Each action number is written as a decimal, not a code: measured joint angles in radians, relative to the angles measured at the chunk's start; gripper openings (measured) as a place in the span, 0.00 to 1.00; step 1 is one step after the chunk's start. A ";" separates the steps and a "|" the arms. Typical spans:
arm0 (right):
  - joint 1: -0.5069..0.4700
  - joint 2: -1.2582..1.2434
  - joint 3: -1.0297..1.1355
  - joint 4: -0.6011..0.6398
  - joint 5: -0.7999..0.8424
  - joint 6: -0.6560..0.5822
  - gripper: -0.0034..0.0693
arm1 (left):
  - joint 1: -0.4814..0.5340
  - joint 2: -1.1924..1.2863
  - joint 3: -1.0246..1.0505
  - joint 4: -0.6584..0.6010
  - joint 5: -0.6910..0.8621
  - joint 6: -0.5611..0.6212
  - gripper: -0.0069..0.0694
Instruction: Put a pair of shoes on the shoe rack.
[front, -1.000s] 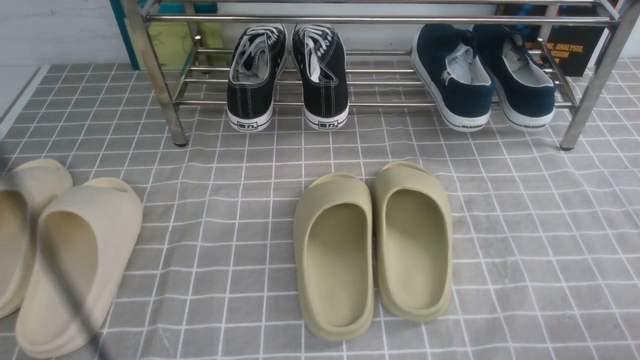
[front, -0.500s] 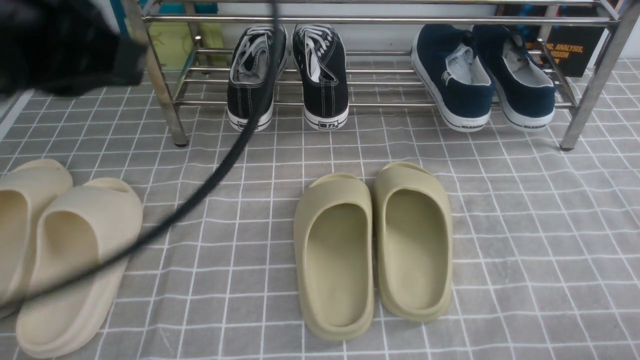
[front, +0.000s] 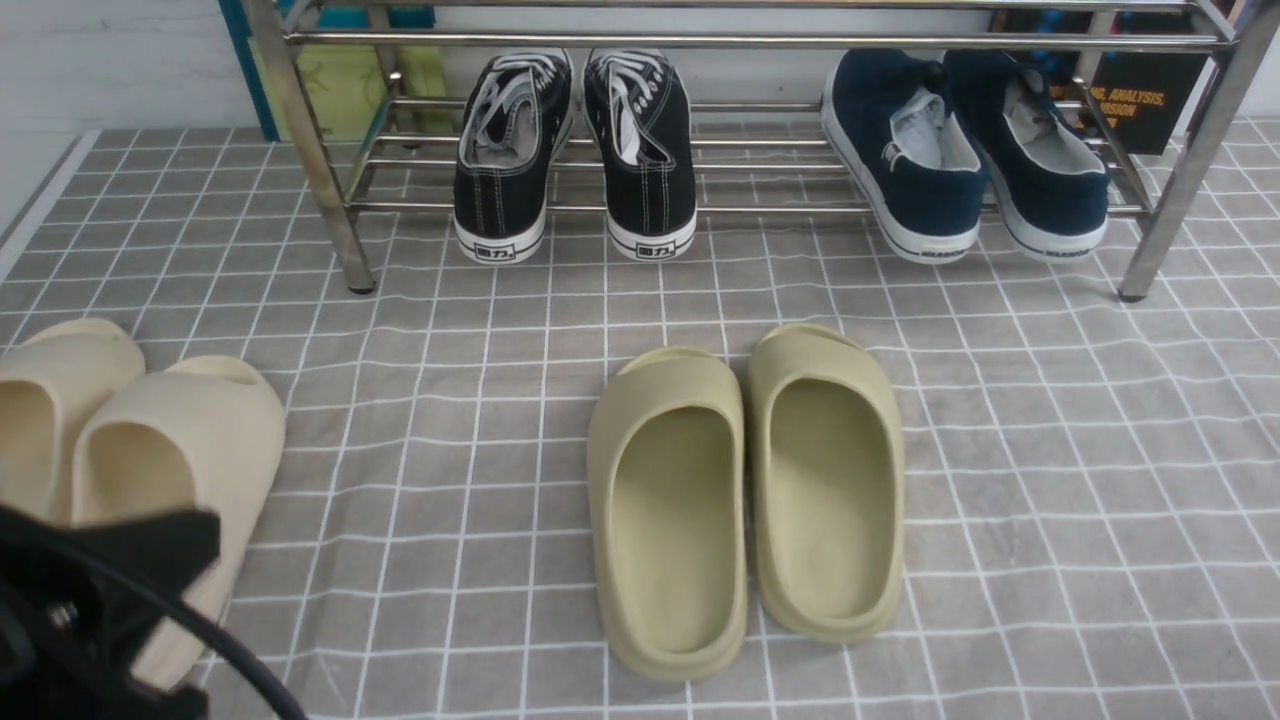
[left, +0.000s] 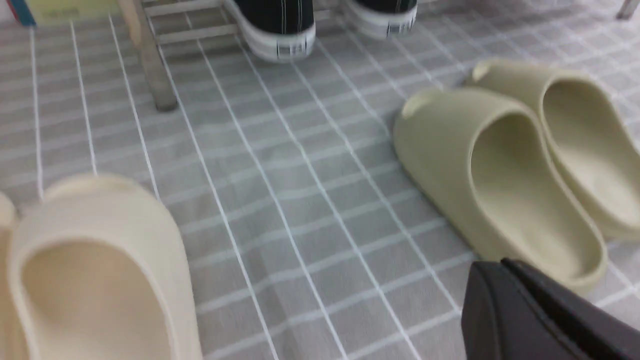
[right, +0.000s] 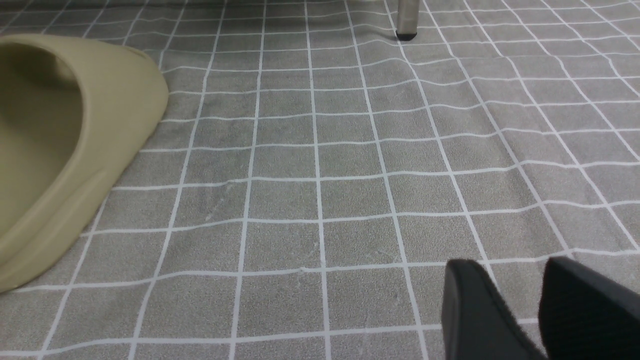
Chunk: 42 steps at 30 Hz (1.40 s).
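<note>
The two black canvas sneakers (front: 505, 150) (front: 645, 150) stand side by side on the low bars of the silver shoe rack (front: 760, 42), left of its middle, heels toward me. Their heels also show in the left wrist view (left: 280, 25). My left arm (front: 90, 610) is low at the near left corner, over the beige slides. My left gripper (left: 500, 265) looks shut and empty, hanging above the floor near the beige slides. My right gripper (right: 515, 280) is open and empty over bare floor cloth. It is out of the front view.
Navy slip-on sneakers (front: 965, 150) sit on the rack's right part. Two olive slides (front: 745, 490) lie mid-floor on the grey checked cloth, and two beige slides (front: 150, 470) at the near left. A rack leg (right: 407, 17) stands ahead of the right gripper.
My left arm swung from high at the far left, its cable crossing the view, down to the near left corner. The shoes and slides have not moved.
</note>
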 joint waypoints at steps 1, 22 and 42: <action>0.000 0.000 0.000 0.000 0.000 0.000 0.38 | 0.000 0.000 0.031 -0.029 -0.001 -0.001 0.07; 0.000 0.000 0.000 0.000 0.000 0.000 0.38 | 0.168 -0.332 0.321 -0.100 -0.220 0.004 0.07; 0.000 0.000 0.000 0.000 0.000 0.000 0.38 | 0.319 -0.480 0.472 -0.007 -0.101 -0.073 0.07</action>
